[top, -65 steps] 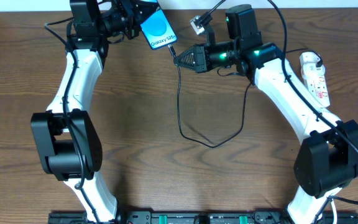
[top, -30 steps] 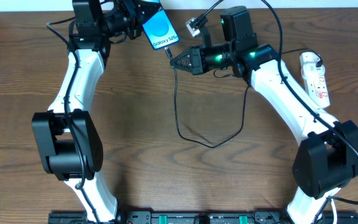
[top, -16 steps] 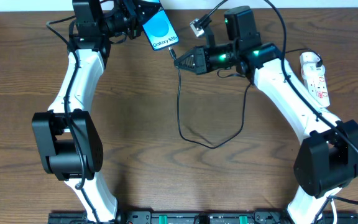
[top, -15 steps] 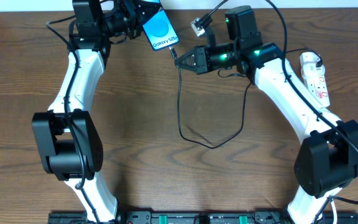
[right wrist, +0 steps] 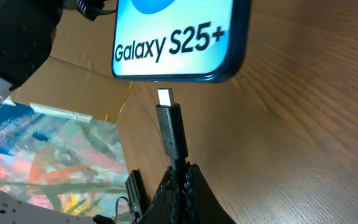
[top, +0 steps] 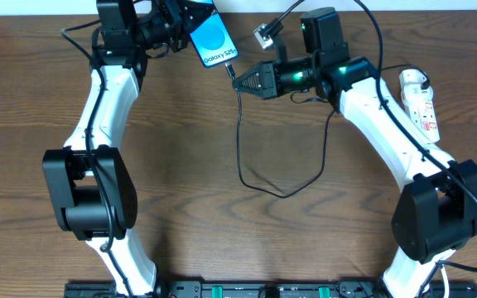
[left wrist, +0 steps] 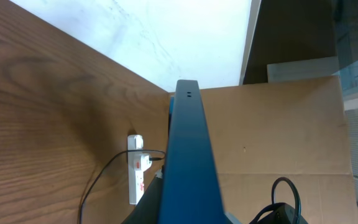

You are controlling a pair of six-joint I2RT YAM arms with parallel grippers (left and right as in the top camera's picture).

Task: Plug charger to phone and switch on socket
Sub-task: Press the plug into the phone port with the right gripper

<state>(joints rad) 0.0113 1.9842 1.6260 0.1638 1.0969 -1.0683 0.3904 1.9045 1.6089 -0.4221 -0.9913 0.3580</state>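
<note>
My left gripper [top: 187, 23] is shut on the phone [top: 212, 40] and holds it above the table's far edge, its blue screen facing up. In the left wrist view the phone [left wrist: 188, 149] shows edge-on. My right gripper [top: 243, 80] is shut on the charger's small black plug [right wrist: 170, 132]. The plug's metal tip points at the phone's bottom edge [right wrist: 179, 76], with a small gap between them. The black cable [top: 238, 141] hangs down and loops over the table. The white socket [top: 421, 106] lies at the right, with the white plug head [top: 413, 80] at its far end.
The socket also shows in the left wrist view [left wrist: 135, 174], with a cardboard wall [left wrist: 278, 130] behind it. Both arm bases stand at the near table edge. The robots' thicker black cables arch above the right arm [top: 371, 25].
The right gripper moved left with the plug toward the phone, then drew back slightly to the right. Nothing has moved in the last half second.
</note>
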